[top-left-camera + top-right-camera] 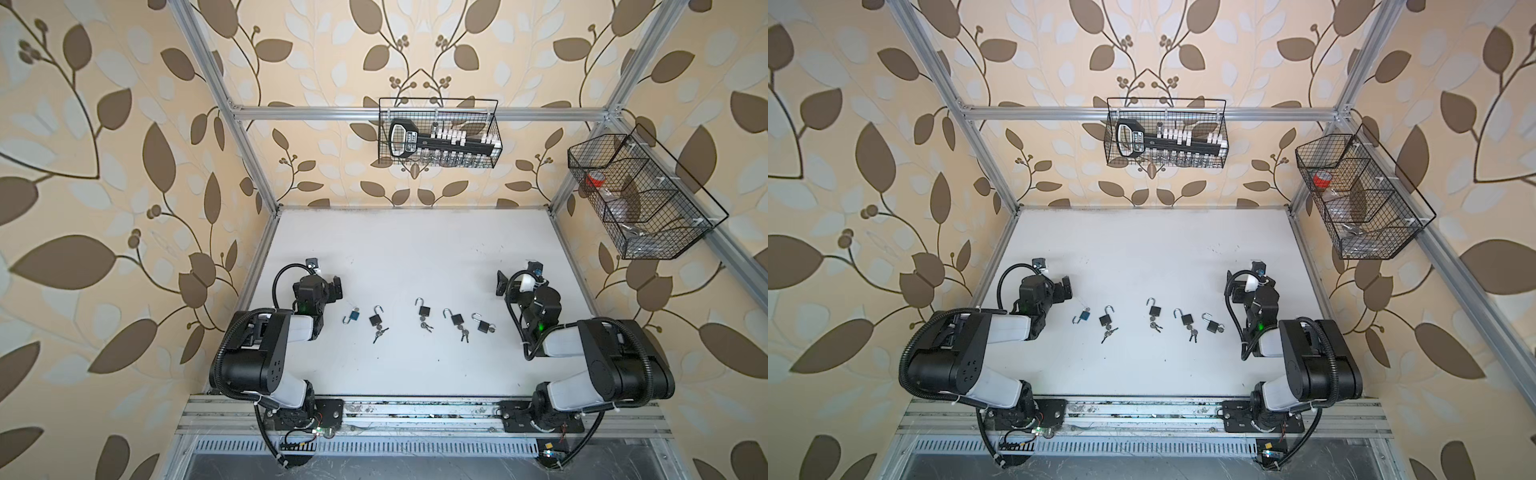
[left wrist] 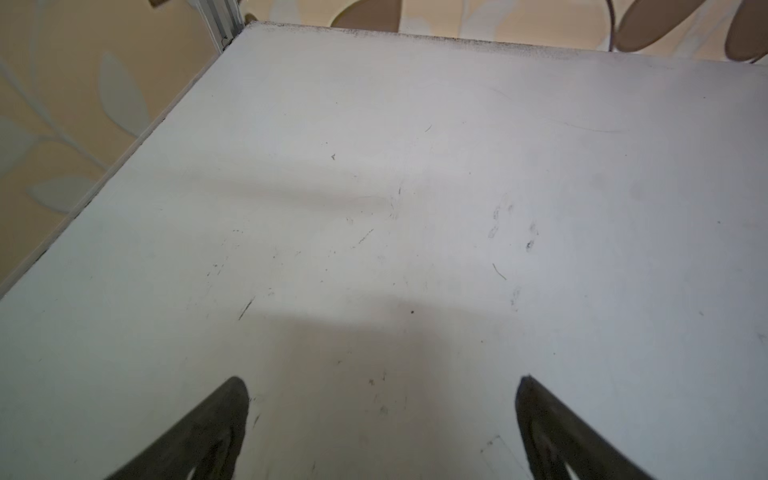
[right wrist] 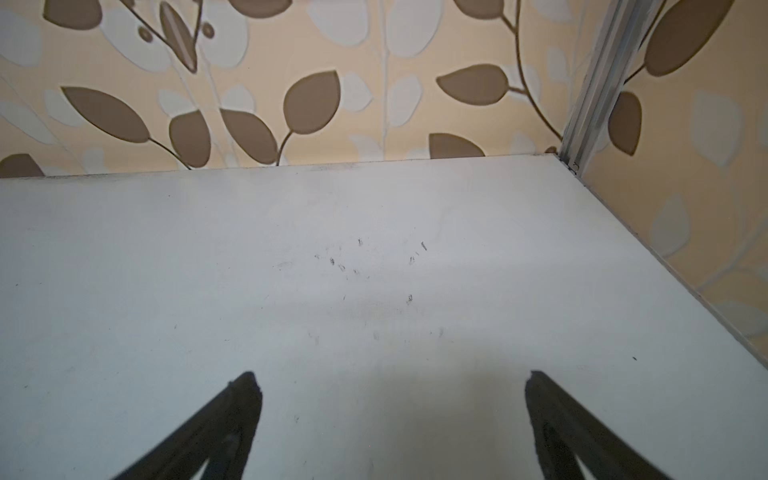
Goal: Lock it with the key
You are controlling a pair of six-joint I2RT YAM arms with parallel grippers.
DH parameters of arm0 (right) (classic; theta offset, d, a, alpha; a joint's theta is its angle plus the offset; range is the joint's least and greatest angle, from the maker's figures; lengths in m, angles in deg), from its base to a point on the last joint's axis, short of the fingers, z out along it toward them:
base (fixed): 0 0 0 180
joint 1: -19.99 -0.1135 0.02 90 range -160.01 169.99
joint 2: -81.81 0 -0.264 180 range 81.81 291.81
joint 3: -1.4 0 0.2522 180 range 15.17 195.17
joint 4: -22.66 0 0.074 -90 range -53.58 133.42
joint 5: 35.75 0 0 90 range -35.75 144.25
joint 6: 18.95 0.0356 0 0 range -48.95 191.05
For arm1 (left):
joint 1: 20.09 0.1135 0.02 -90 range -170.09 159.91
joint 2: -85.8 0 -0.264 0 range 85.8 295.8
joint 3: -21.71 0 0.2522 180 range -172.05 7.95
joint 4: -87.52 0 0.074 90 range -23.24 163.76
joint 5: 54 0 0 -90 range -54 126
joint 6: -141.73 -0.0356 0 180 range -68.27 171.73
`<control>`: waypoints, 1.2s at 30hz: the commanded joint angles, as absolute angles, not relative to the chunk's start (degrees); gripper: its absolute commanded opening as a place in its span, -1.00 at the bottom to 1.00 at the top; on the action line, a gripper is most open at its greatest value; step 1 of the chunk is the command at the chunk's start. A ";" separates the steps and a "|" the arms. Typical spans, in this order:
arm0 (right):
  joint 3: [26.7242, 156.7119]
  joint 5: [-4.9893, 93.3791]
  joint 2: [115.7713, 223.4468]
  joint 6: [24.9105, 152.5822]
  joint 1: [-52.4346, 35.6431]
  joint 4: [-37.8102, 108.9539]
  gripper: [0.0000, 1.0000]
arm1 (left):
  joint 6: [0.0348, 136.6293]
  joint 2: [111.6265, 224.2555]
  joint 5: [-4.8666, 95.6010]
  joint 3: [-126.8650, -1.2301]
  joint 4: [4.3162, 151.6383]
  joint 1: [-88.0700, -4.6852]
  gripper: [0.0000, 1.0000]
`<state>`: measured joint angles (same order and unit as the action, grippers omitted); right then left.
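Observation:
Several open padlocks lie in a row across the middle of the white table (image 1: 415, 253) in both top views. The leftmost padlock is blue (image 1: 354, 316), the others black (image 1: 424, 310) (image 1: 1187, 319). Keys (image 1: 380, 331) hang from the black padlocks' undersides (image 1: 1192, 333). My left gripper (image 1: 335, 287) (image 2: 382, 382) hovers open just left of the blue padlock and behind the row, with nothing between its fingers. My right gripper (image 1: 502, 283) (image 3: 392, 378) stands open to the right of the row, also holding nothing. Neither wrist view shows a padlock or key, only bare table.
A wire basket (image 1: 438, 133) with a large key-shaped object hangs on the back rail. Another wire basket (image 1: 640, 199) hangs on the right rail above the table's corner. Aluminium frame posts (image 1: 249, 153) and wallpapered walls close in the back and both sides.

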<state>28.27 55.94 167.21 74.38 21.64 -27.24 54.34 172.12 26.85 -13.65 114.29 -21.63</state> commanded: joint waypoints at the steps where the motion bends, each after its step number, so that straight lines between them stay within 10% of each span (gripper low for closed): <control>1: 28.79 55.39 167.66 74.21 21.82 -28.09 0.99 | 53.83 171.45 27.30 -14.01 116.30 -21.86 0.98; 25: 28.62 55.52 167.44 74.12 21.66 -28.36 0.99 | 53.47 171.11 26.70 -13.66 116.77 -22.20 0.98; 36: 34.67 70.24 150.97 80.28 15.80 -3.68 0.99 | 60.27 154.53 3.72 -22.56 89.07 -35.81 0.98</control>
